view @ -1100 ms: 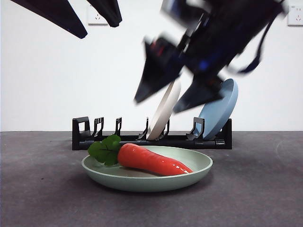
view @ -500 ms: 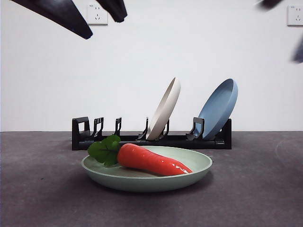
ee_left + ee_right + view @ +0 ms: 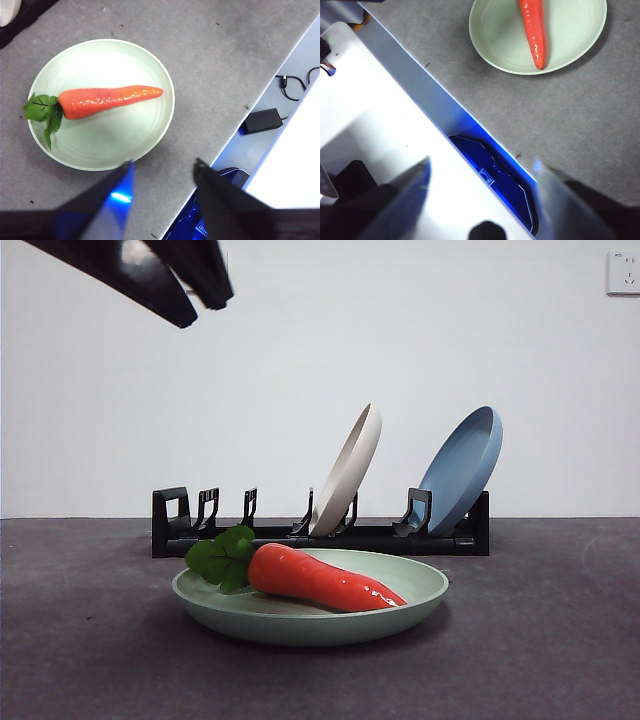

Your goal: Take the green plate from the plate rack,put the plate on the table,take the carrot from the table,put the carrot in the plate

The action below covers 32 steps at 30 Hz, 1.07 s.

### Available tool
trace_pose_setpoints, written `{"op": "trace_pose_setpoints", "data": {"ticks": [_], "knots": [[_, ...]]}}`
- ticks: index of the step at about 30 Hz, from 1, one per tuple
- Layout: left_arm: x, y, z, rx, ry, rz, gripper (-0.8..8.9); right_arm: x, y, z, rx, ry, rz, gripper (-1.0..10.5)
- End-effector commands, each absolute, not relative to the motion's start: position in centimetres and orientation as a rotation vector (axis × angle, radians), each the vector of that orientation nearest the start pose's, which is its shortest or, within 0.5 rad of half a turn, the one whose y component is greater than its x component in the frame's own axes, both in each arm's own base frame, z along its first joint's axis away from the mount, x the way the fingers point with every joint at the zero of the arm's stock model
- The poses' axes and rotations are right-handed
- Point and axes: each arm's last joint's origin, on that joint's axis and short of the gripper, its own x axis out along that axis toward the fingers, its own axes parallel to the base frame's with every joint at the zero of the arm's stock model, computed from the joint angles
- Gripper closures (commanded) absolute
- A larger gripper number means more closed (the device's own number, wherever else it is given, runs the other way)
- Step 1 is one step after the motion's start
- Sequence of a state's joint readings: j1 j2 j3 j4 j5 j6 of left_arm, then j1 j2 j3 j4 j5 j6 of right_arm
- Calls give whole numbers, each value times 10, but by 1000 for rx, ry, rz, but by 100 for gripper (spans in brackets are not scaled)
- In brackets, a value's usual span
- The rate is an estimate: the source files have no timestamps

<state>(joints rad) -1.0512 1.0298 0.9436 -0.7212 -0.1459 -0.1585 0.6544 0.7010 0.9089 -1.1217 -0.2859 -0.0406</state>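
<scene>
My right gripper (image 3: 480, 200), which a second ago hung big and blurred over the rack, has swung clear of the front view altogether; it now looks down from high and off to the side, its jaws spread wide and holding nothing. My left gripper (image 3: 162, 187) hovers above the near edge of the table (image 3: 560, 640), jaws likewise apart and empty (in the front view it is only the dark tip at the top corner (image 3: 185, 285)).

The carrot (image 3: 320, 580) lies on its side in the green plate (image 3: 420, 595), leaves toward one rim and tip toward the other, touching nothing but the plate; the plate sits flat on the table just in front of the plate rack (image 3: 320, 535). The cream plate (image 3: 350, 470) and the blue plate (image 3: 462, 468) lean in their slots, untouched.

I judge the task done: plate out of the rack, carrot inside it, both arms drawn back; nothing seems left but to stay clear.
</scene>
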Motion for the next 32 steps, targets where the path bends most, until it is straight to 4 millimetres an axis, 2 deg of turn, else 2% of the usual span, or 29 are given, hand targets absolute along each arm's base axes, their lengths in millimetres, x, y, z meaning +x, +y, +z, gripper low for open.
{"op": "trace_pose_setpoints", "data": {"ticks": [1,27,29,32], "knots": [[103,-171,299,321,753,-794,821,78,70,306,-205,915,890,951],[103,-170,300,326,740,-785,817,78,70,306,-205,914,889,946],[105,-168,303,337,696,-773,817,78,70,306,-205,914,889,946],[113,-157,319,322,536,-687,817,78,70,306,-205,914,889,946]]}}
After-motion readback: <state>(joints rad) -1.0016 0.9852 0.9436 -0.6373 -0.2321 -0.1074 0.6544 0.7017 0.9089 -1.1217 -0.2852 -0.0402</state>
